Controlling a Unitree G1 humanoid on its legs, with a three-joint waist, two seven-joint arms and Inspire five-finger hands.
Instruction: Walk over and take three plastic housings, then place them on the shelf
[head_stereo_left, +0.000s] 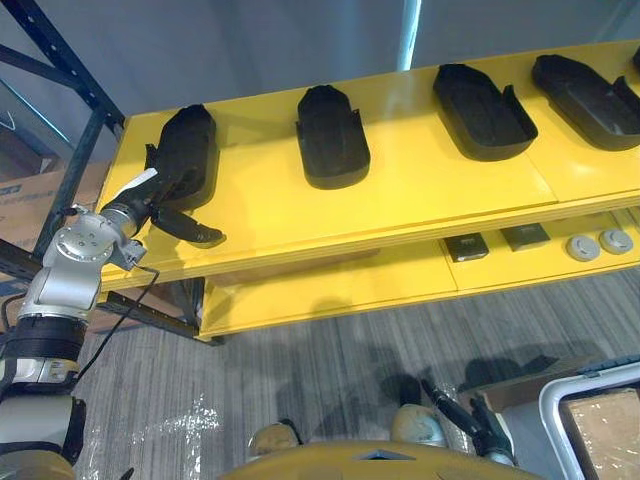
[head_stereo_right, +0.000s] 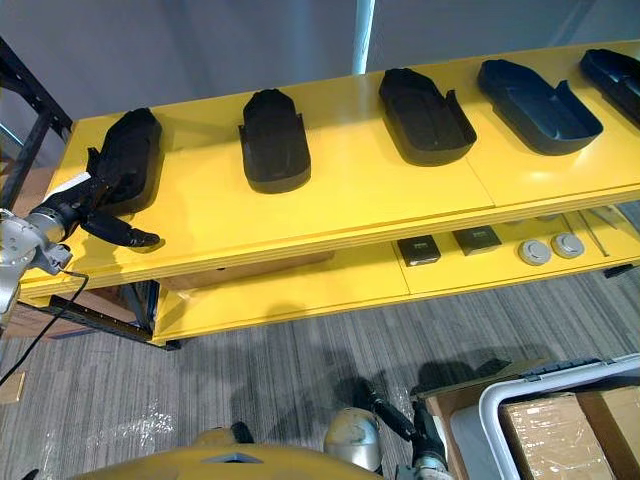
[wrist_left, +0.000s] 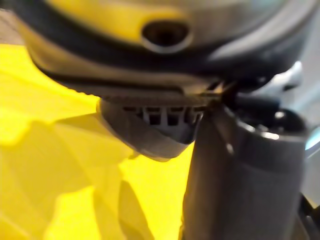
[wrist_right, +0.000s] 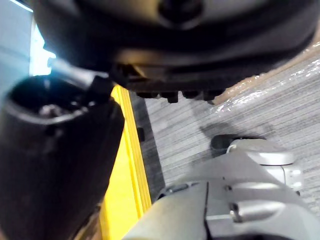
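Housings stand in a row on the top shelf (head_stereo_left: 420, 190), well apart from one another: the first housing (head_stereo_left: 187, 150) at the left end, then a second (head_stereo_left: 333, 138), third (head_stereo_left: 480, 112) and fourth (head_stereo_left: 585, 100). The right eye view takes in more of a fifth (head_stereo_right: 615, 70) at the right end.

The left hand (head_stereo_left: 152, 205) is at the near end of the first housing. Its fingers (head_stereo_left: 195, 233) are spread and straight; some lie on the shelf just beside the housing, and none curl round it.

The right hand (head_stereo_left: 470, 420) hangs low over the floor (head_stereo_left: 330, 370), fingers straight, holding nothing.

The lower shelf (head_stereo_left: 330, 290) carries two dark square parts (head_stereo_left: 465, 246) and two grey round parts (head_stereo_left: 583, 247).

A white-rimmed bin (head_stereo_right: 490, 410) at lower right holds a wrapped carton (head_stereo_right: 560, 430).
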